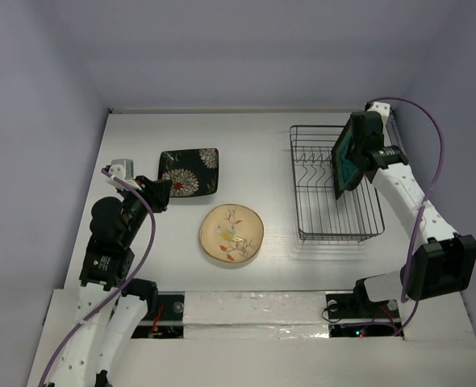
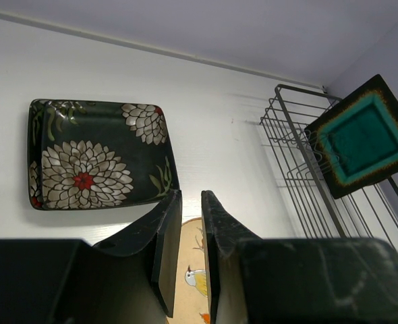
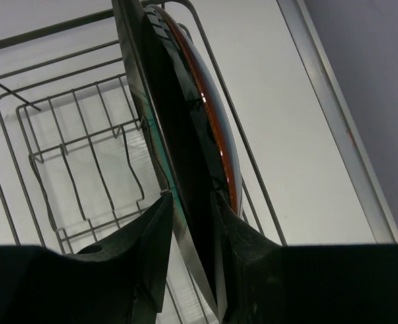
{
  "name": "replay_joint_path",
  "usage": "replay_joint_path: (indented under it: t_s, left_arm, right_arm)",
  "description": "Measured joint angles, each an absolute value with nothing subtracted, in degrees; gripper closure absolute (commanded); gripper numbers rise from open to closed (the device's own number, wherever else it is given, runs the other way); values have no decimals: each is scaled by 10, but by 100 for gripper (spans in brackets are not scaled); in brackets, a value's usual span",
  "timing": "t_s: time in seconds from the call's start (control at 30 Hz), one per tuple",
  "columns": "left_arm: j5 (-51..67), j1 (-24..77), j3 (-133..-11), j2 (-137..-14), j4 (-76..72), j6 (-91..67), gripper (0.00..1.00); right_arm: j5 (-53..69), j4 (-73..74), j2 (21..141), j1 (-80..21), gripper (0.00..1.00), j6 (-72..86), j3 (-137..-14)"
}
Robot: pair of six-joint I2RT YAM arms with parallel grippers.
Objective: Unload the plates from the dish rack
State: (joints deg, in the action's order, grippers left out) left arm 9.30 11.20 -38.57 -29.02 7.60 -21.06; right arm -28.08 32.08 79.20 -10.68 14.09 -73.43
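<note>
The dark square plate with the teal centre (image 1: 347, 165) (image 2: 364, 138) (image 3: 192, 135) stands on edge over the far right part of the dish rack (image 1: 339, 236) (image 2: 300, 169) (image 3: 71, 135). Its teal face is turned leftward and its edge runs roughly far to near. From the left wrist it reads as a diamond, one corner up. Its rim is dark, with a tan-brown band around the teal. The jaws of the right arm (image 1: 399, 185) are clamped on its edge. Whether its lower edge touches the wires I cannot tell.

The rack is a rectangular basket of thin dark wire with upright prongs, its long axis running far to near.

On the white tabletop (image 1: 254, 153) lie two more plates, well left of the rack. One is the black square plate with white flowers (image 1: 189, 172) (image 2: 94, 155), and the cream round plate with a branch motif (image 1: 231, 234) (image 2: 192, 277) lies nearer.

The jaws of the left arm (image 1: 113, 234) stand slightly apart, gripping nothing, just beside the black plate.
</note>
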Motion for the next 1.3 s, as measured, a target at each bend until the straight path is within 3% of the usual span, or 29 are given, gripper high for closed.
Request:
replay_joint_path:
  t_s: [0.27, 0.3, 0.47, 0.63, 1.3]
  left_arm:
    - [92, 112, -386, -290, 76, -211, 83]
    - [92, 112, -386, -290, 76, -211, 83]
    - [92, 112, -386, -290, 76, -211, 83]
    - [92, 112, -386, -290, 76, -211, 83]
    - [92, 112, -386, -291, 76, -211, 83]
  right_arm:
    - [-279, 319, 836, -106, 60, 134, -742]
    - [-281, 318, 837, -106, 62, 132, -742]
    - [-292, 333, 837, -105, 92, 95, -746]
    - [-293, 346, 837, -106, 100, 74, -753]
    - [-289, 435, 816, -117, 100, 23, -818]
